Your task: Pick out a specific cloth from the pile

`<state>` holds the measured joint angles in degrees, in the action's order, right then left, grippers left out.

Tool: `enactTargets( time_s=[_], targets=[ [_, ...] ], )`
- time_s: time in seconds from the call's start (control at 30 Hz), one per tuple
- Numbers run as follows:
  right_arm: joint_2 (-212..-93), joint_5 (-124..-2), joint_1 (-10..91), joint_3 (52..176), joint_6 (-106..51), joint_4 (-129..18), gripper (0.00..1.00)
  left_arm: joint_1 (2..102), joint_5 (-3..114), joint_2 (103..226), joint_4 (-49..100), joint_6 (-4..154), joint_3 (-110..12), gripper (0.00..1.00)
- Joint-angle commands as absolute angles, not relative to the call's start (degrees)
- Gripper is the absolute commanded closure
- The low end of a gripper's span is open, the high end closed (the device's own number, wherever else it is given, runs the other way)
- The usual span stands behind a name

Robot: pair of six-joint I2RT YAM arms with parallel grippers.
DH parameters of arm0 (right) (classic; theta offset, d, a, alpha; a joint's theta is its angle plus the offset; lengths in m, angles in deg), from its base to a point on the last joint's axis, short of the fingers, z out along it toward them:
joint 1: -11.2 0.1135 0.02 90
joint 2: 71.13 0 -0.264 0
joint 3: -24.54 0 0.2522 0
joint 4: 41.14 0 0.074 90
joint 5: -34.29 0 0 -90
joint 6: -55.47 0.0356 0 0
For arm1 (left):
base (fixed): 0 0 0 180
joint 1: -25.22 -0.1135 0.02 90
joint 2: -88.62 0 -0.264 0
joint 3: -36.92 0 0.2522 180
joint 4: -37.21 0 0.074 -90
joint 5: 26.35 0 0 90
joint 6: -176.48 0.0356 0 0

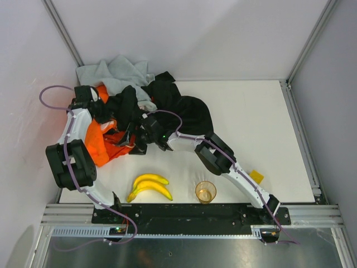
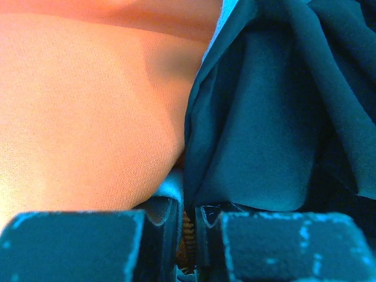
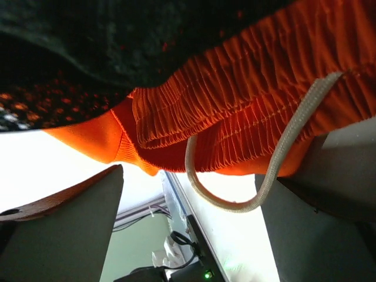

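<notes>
The pile (image 1: pixel 125 78) of light grey, black and orange garments lies at the back left of the table. The red-orange cloth (image 1: pixel 120 140) shows at the pile's near edge, next to a brighter orange garment (image 1: pixel 93 142). In the right wrist view its gathered waistband (image 3: pixel 235 88) and a white cord (image 3: pixel 276 158) hang just ahead of my right gripper (image 3: pixel 191 176), which is open; that gripper (image 1: pixel 142 137) is at the pile's near edge. My left gripper (image 1: pixel 83 95) is at the pile's left side. Its jaws (image 2: pixel 187 211) are nearly closed on a fold of black garment (image 2: pixel 264 129), beside pale orange fabric (image 2: pixel 88 117).
A banana bunch (image 1: pixel 149 186) and a clear orange cup (image 1: pixel 206 191) stand near the front edge. A small yellow piece (image 1: pixel 256 176) lies by the right arm. The left wall is close to the left arm, and a black garment (image 1: pixel 189 111) spreads right of the pile.
</notes>
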<state>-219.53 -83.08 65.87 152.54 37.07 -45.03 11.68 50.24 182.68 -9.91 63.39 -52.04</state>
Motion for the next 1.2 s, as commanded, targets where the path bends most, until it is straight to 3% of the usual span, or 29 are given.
enactTargets(
  time_s=[0.0, 0.1, 0.3, 0.63, 1.17],
  targets=[
    [-223.18, -80.99, 65.4, 156.84, 38.1, -47.86, 0.04, 11.06, 47.62, 179.83, 0.3, 62.18, -52.09, 0.99],
    [-225.44, -81.39, 64.83, 161.91, 37.19, -50.01, 0.11, 11.05, 47.23, 179.92, 0.7, 62.34, -51.76, 0.99],
    [-228.59, -83.22, 63.97, 165.68, 39.17, -48.34, 0.5, 10.99, 46.73, 180.22, 1.22, 62.32, -51.47, 0.99],
    [-227.99, -85.81, 63.78, 165.23, 38.83, -46.37, 0.97, 10.99, 45.88, 180.67, 1.73, 62.05, -51.0, 0.99],
    [-216.02, -84.25, 63.71, 156.2, 28.25, -51.71, 1.0, 10.94, 45.89, 181.74, 2.24, 61.96, -50.68, 0.99]
  ],
)
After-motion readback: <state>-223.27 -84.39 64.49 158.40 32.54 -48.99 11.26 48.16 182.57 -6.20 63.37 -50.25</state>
